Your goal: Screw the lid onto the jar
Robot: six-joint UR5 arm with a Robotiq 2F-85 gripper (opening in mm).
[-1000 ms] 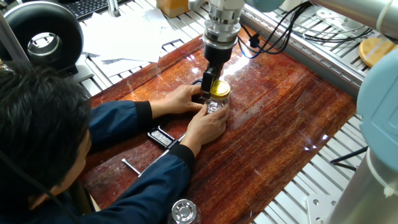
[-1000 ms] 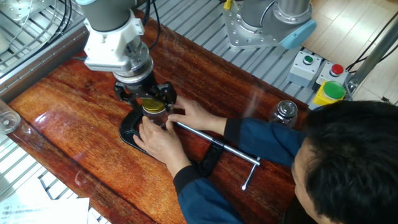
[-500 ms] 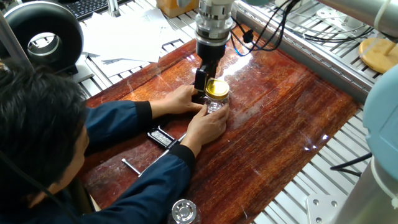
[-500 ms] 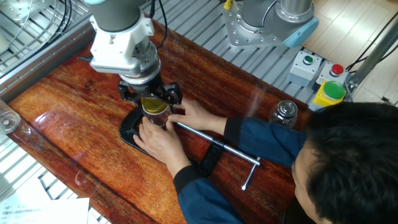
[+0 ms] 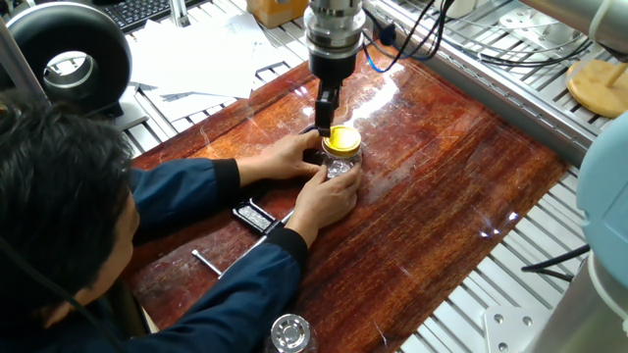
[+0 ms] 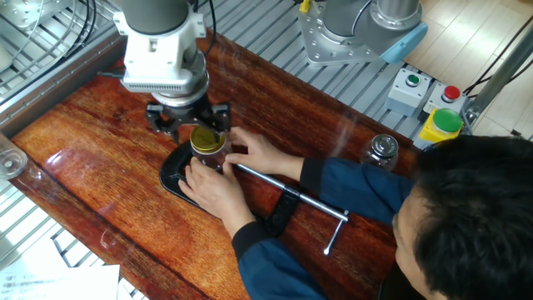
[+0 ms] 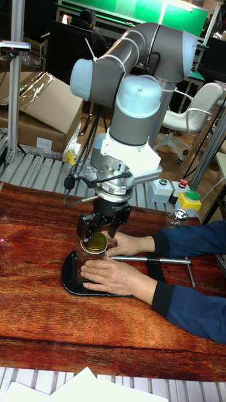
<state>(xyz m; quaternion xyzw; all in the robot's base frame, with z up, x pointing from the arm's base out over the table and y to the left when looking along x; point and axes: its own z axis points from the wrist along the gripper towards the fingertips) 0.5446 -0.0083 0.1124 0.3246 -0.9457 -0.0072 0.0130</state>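
Observation:
The yellow-gold lid (image 5: pixel 343 138) sits on the mouth of the small clear glass jar (image 5: pixel 342 165). A person's two hands (image 5: pixel 319 191) wrap around the jar and hide most of its glass. My gripper (image 6: pixel 188 122) hangs just above and behind the lid (image 6: pixel 206 139), with its black fingers (image 6: pixel 221 115) spread wider than the lid and touching nothing. In the tall fixed view the gripper (image 7: pixel 99 228) is a little above the lid (image 7: pixel 95 244). The gripper is open and empty.
The jar stands in a black clamp base (image 6: pixel 173 177) with a long silver bar (image 6: pixel 287 189). A clear jar with a silvery top (image 6: pixel 382 150) stands behind the person's arm. A tan wooden disc (image 5: pixel 596 82) lies off the board at the right, and a button box (image 6: pixel 408 88) is at the back.
The gripper has lifted off the lid and drawn back from it. The lid stays on the jar and the hands have not moved.

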